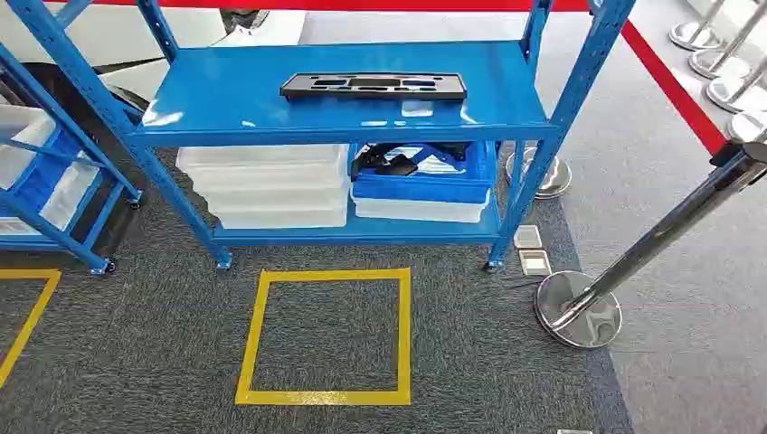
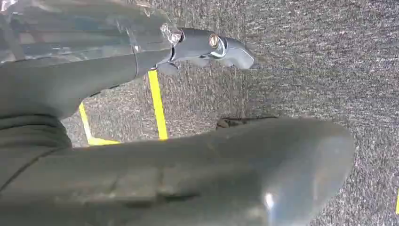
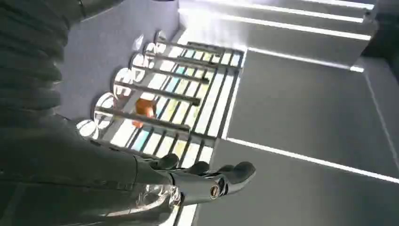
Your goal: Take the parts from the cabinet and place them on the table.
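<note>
While both arms hang, left hand point(image 2: 207, 47) and right hand point(image 3: 207, 181) spread empty.

The head view shows 1 black part point(image 1: 374, 86), 1 blue bin point(image 1: 423, 185), 1 yellow floor square point(image 1: 326, 336) and 2 small floor boxes point(image 1: 531, 250).

Demo or exhibition hall: blue rack point(image 1: 344, 90) at top centre with bins point(image 1: 271, 185), grey carpet point(image 1: 163, 344), yellow floor square point(image 1: 327, 336), red barrier tape point(image 1: 669, 86) and stanchions point(image 1: 579, 307) at right.
</note>
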### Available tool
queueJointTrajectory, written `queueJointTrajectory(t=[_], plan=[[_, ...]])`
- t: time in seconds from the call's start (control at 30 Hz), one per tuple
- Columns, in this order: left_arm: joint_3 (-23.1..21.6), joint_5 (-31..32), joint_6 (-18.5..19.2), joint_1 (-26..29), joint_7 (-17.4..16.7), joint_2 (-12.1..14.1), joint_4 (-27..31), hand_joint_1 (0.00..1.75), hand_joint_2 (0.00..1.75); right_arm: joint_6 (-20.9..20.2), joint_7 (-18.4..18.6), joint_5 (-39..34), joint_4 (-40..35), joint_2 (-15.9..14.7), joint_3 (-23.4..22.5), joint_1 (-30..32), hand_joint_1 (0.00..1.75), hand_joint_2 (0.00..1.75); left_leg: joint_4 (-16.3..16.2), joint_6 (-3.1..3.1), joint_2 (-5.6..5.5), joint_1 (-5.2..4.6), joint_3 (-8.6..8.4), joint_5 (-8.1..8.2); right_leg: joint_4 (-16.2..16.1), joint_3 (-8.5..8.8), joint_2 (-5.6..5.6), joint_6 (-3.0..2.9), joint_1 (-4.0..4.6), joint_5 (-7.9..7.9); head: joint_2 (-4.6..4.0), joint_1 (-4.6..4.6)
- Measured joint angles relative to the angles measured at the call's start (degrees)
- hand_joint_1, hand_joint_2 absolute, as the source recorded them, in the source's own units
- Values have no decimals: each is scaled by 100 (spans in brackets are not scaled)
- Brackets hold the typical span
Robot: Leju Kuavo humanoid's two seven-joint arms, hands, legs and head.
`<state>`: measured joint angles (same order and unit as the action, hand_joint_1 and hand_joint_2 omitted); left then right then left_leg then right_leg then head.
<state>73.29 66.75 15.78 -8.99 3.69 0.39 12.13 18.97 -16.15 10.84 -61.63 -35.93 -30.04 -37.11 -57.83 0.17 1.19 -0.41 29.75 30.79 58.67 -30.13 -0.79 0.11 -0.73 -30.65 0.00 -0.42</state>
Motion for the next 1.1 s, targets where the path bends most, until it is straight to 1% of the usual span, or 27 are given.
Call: queueJointTrajectory(t=[0.07, 0.17, 0.33, 0.47, 0.67, 0.9, 1.1], plan=[[11, 7, 0, 2, 2, 0, 0, 0, 0, -208, 26, -136, -237, 53, 266, -50, 0, 175, 0, 1, -4, -2, 9, -1, 2, -4, -9, 2, 0, -1, 0, 13], [24, 24, 2, -15, 22, 0, 0, 0, 0, -556, 68, -315, -560, 147, 758, -173, 0, 175, 0, 2, -4, 1, 11, -2, 2, -2, -7, 2, 3, -2, 0, 4], [55, 81, 46, -25, 72, 0, -20, 0, 0, -1187, 146, -614, -991, 472, 1668, -315, 0, 175, 0, 3, -12, 4, 10, -9, 2, -4, -13, 2, 5, -2, 0, 0], [61, 116, 83, -27, 90, 0, -26, 0, 0, -1661, 216, -988, -1181, 787, 2200, -363, 0, 175, 0, 6, -25, 4, 17, -12, 4, -5, -25, 3, 6, -2, 0, 9], [66, 170, 122, -44, 94, 0, -37, 0, 0, -2367, 295, -1648, -1379, 1392, 3049, -380, 0, 175, 0, 4, -23, 8, 16, -14, 4, -8, -24, 2, 8, -2, 0, 9], [101, 229, 190, -66, 94, 0, -42, 0, 0, -3120, 356, -2377, -1522, 2013, 3793, -385, 0, 175, -1, 1, -19, 11, 15, -16, 4, -11, -18, 2, 11, -2, 0, 7], [101, 229, 190, -66, 94, 0, -42, 0, 0, -3120, 356, -2377, -1522, 2013, 3793, -385, 0, 175, -1, 1, -19, 11, 15, -16, 4, -11, -18, 2, 11, -2, 0, 7]])
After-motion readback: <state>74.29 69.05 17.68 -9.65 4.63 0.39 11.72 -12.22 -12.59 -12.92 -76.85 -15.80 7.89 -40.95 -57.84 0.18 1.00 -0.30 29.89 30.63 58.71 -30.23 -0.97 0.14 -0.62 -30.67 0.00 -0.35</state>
